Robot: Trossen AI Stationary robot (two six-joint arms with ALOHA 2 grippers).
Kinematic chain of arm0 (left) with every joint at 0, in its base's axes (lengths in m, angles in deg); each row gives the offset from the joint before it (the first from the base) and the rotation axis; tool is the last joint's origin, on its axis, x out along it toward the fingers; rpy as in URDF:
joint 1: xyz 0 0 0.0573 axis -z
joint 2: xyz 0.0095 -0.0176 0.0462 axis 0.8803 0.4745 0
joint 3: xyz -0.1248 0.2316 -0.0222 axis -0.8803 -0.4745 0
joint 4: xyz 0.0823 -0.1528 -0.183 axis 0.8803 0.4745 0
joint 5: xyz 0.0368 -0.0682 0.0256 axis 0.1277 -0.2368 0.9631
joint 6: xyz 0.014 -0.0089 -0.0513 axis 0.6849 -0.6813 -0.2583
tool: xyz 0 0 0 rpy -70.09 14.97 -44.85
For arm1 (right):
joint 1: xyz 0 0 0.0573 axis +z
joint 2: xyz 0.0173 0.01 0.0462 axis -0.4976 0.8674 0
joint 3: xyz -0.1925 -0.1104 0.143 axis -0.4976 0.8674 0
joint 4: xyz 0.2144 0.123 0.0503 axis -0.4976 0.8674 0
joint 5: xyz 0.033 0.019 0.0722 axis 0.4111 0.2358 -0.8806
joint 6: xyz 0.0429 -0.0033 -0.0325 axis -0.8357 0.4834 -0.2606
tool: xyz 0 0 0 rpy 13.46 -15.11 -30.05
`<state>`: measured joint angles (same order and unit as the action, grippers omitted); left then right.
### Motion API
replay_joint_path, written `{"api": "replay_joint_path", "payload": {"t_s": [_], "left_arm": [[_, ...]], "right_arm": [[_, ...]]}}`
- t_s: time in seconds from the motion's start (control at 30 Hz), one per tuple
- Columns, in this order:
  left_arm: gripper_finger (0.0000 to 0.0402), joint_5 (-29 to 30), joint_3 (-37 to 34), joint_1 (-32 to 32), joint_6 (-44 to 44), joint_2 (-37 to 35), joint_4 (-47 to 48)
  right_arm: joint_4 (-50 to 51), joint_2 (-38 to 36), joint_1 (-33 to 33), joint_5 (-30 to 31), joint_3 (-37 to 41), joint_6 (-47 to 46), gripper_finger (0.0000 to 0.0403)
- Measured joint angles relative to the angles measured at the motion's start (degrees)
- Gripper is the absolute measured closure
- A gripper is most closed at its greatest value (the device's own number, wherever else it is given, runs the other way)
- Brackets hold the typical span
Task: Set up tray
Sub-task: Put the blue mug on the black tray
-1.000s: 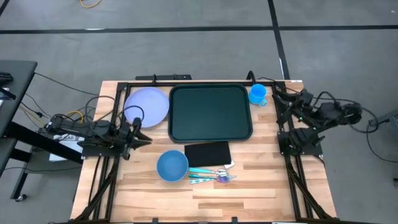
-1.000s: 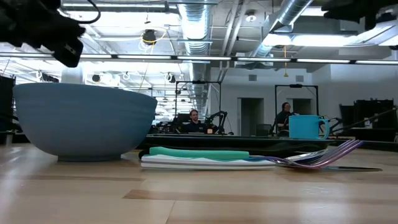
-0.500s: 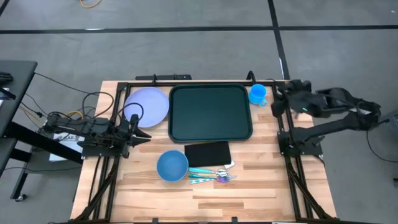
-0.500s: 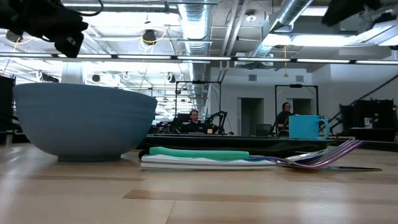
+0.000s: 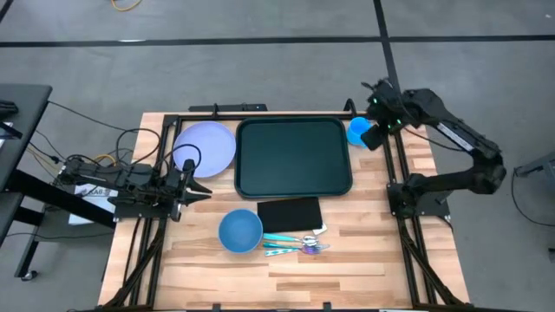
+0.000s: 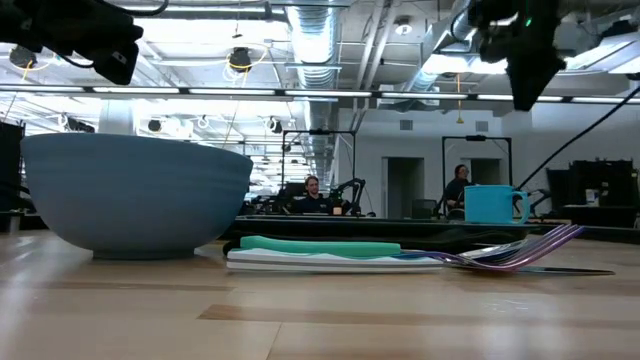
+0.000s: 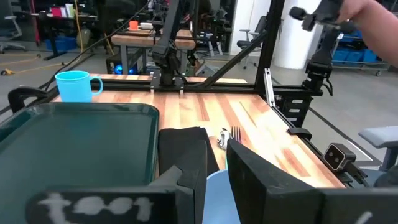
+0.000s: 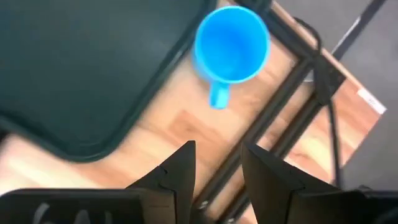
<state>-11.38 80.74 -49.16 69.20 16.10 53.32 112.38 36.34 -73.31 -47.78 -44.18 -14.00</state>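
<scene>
The dark green tray [image 5: 294, 157] lies flat at the table's far middle. The lavender plate [image 5: 206, 146] lies to its left. The blue cup [image 5: 358, 131] stands upright by its far right corner. A blue bowl [image 5: 240, 230], a black napkin [image 5: 290, 213] and cutlery [image 5: 295, 243] lie nearer. My right gripper [image 8: 217, 165] hangs open above the table beside the cup [image 8: 231, 45], pointing down, with nothing between its fingers. My left gripper [image 7: 216, 174] floats level at the table's left edge near the plate, with a narrow gap and nothing in it.
Black frame rails [image 5: 399, 156] run along the table's left, right and far edges. Bare wood [image 5: 286, 277] shows toward the near edge. A person's hand [image 7: 373, 18] holds a device beyond the table, and people sit in the room behind [image 6: 312, 195].
My right arm has swung from beyond the table's right edge toward the far right corner. It has tipped from level to pointing down above the blue cup. My left gripper has risen a little. Nothing on the table has moved.
</scene>
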Motion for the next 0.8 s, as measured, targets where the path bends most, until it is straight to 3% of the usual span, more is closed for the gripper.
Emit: {"api": "replay_joint_path", "payload": {"t_s": [0.27,0.8], "left_arm": [[0.0350,0.0,0.0,0.0,0.1,0.0,-0.6],[0.0350,0.0,0.0,0.0,0.1,0.0,-0.4]], "right_arm": [[-7.6,8.7,-7.4,-9.8,0.0,10.3,0.0281],[-1.2,16.8,-8.2,-8.8,0.1,10.7,0.0281]]}}
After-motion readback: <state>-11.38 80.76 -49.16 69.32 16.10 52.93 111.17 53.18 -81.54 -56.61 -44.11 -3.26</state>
